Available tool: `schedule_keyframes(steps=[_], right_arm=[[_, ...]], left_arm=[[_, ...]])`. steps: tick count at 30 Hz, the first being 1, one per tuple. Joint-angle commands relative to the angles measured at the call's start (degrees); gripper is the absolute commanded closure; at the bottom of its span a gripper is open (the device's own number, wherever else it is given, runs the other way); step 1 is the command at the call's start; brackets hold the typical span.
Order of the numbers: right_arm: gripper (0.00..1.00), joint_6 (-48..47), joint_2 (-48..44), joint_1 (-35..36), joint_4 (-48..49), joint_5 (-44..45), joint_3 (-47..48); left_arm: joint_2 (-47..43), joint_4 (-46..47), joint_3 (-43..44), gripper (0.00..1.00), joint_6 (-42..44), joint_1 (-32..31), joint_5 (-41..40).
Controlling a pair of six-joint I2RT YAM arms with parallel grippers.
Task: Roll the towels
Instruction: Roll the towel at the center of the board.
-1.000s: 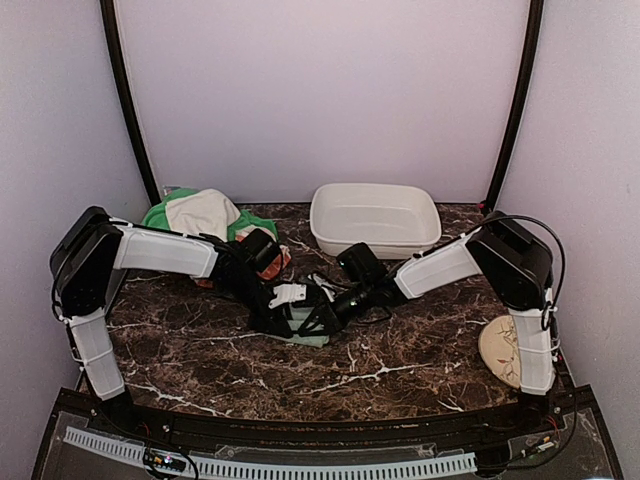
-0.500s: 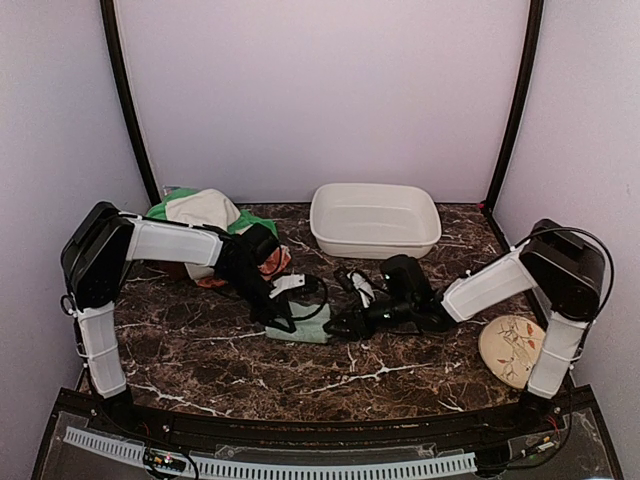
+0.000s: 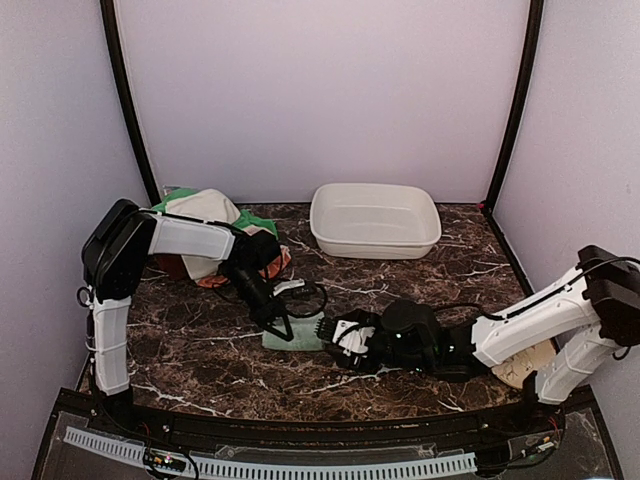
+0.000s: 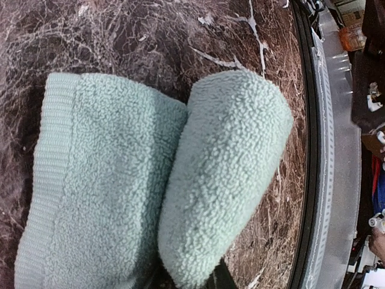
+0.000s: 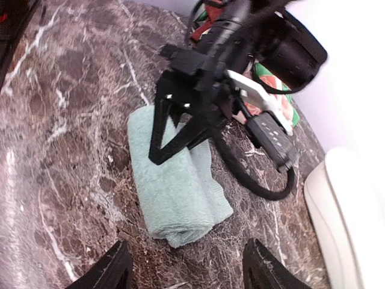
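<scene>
Jaws of the left gripper (image 3: 279, 327) stand close together, pinching the rolled part of the sage-green towel (image 4: 120, 180), though its wrist view catches only dark slivers of the fingers at the bottom edge. Those of the right gripper (image 5: 191, 260) are spread wide with nothing between them, just beside the towel's near end. That towel lies on the marble table (image 3: 190, 350) in front of the arms, one side rolled into a thick tube, the other side flat with its ribbed hem showing. At the back left is a heap of three more cloths: a cream-white towel (image 3: 205, 210) on top, a bright green towel (image 3: 256, 222) under it, and an orange towel (image 3: 278, 263) of which only scraps show past the left arm; how they fold together cannot be made out. One white basin (image 3: 375, 246) sits at the back. One plate (image 3: 518, 370) lies at the right, partly hidden behind the right arm. Four towels can be counted.
</scene>
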Motion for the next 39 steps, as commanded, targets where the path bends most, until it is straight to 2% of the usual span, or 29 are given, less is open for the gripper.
schedule_keyframes(steps=[1,8,14,17,20,21,23,29,30,32,33,34,39], right_arm=[[0.37,-20.2,8.2,6.3,0.6,12.8,3.4],[0.37,-32.8,18.9,7.3,7.2,11.7,8.3],[0.38,-38.0,27.4,4.9,11.0,11.0,13.3],[0.4,-36.8,30.0,3.5,10.8,10.8,14.5],[0.46,-32.3,30.8,2.4,8.1,9.3,14.9],[0.49,-29.9,30.7,2.1,5.9,8.2,15.2],[0.54,-23.7,30.4,0.8,0.5,4.9,16.5],[0.71,-6.2,28.6,-5.0,-14.8,-12.2,21.3],[0.75,-4.6,28.6,-5.5,-16.2,-14.2,21.8],[0.8,-1.6,28.8,-6.6,-18.0,-17.3,22.3],[0.82,0.1,28.7,-7.1,-18.5,-19.3,22.4],[0.85,2.1,28.7,-7.7,-18.6,-21.1,22.4],[0.91,8.1,29.2,-10.7,-21.1,-30.6,23.7]], left_arm=[[4.8,-4.3,2.3,1.0,-1.6,0.2,-5.7],[6.4,-4.9,4.4,1.0,-2.0,0.2,-9.6],[6.9,-5.6,5.3,1.0,-1.4,0.2,-9.9],[7.0,-6.0,5.2,1.0,-0.7,0.2,-9.6],[6.9,-6.5,5.2,0.99,0.1,0.2,-9.3],[6.8,-6.8,5.3,0.97,0.4,0.3,-9.2],[5.9,-7.3,4.9,0.82,1.2,0.4,-8.9],[-5.2,-2.3,-0.7,0.27,1.3,4.1,-7.3],[-7.3,-1.4,-1.6,0.2,1.0,4.9,-7.4],[-11.7,0.0,-3.8,0.16,0.8,7.0,-6.2],[-14.0,0.9,-5.4,0.09,0.7,8.6,-5.7],[-16.2,2.0,-7.1,0.07,0.7,9.7,-5.5],[-26.4,8.6,-17.9,0.06,5.7,13.1,-6.3]])
